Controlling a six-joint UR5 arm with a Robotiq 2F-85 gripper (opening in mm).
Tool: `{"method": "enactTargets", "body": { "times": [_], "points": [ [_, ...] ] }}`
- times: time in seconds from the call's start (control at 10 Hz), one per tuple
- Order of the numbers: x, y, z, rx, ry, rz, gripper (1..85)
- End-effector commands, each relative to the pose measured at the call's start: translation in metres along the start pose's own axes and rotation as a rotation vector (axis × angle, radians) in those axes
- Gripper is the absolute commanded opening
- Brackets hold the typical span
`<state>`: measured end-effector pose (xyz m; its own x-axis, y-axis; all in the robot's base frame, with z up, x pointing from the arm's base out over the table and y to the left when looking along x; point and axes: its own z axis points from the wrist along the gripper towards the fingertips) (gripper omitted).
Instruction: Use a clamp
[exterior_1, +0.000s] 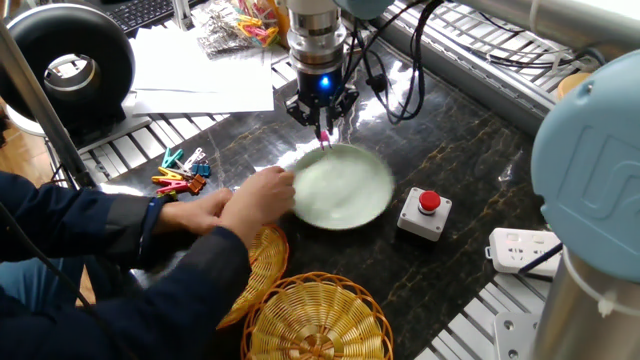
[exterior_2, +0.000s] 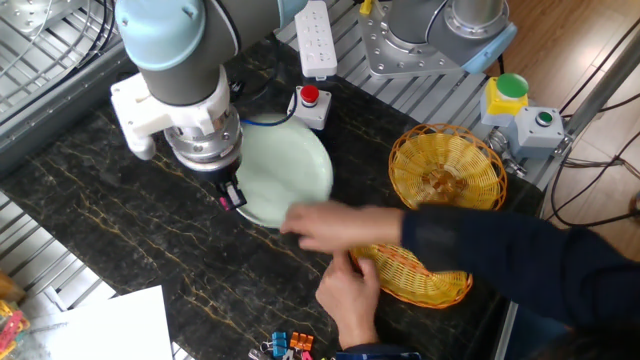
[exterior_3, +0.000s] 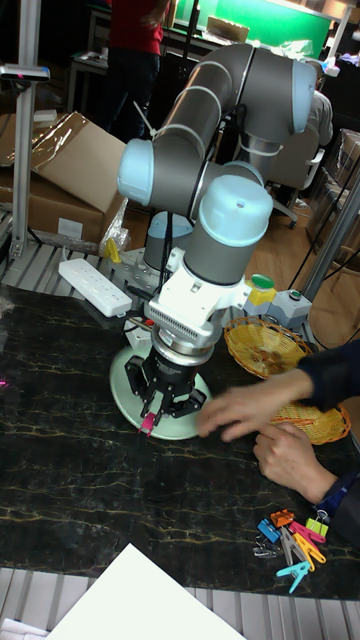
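The tool (exterior_1: 323, 128) is pinching the clamp (exterior_3: 148, 424) — the little pink clip hangs point-down from its tip, right at the rim of the pale green plate (exterior_1: 360, 200) near the middle of the table (exterior_2: 120, 230). A person's hand (exterior_1: 262, 195) grips that plate — best to hold off lowering until it steadies, then come straight down onto the rim.
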<state>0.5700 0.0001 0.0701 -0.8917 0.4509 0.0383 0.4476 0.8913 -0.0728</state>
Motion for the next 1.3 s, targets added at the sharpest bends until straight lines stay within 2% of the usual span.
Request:
{"method": "enactTargets", "body": {
  "times": [0.0, 0.2, 0.3, 0.4, 0.5, 0.6, 0.8, 0.9, 1.0, 1.1, 1.2],
  "points": [
    [0.007, 0.004, -0.003, -0.008, 0.009, 0.012, 1.0],
    [0.008, -0.003, -0.002, 0.009, 0.015, -0.106, 1.0],
    [0.015, 0.003, -0.003, -0.021, 0.038, -0.216, 1.0],
    [0.001, -0.012, -0.004, 0.032, -0.015, -0.449, 1.0],
    [-0.007, -0.01, -0.004, 0.027, -0.049, -0.55, 1.0],
    [-0.02, -0.014, -0.001, 0.042, -0.088, -0.648, 1.0],
    [-0.002, 0.005, 0.004, -0.084, -0.057, -0.715, 1.0],
    [0.007, 0.011, 0.004, -0.128, -0.045, -0.733, 1.0],
    [0.012, 0.008, 0.004, -0.138, -0.038, -0.762, 1.0],
    [0.01, 0.001, 0.006, -0.121, -0.045, -0.801, 1.0],
    [-0.001, -0.015, 0.006, -0.063, -0.06, -0.857, 1.0]
  ]
}}
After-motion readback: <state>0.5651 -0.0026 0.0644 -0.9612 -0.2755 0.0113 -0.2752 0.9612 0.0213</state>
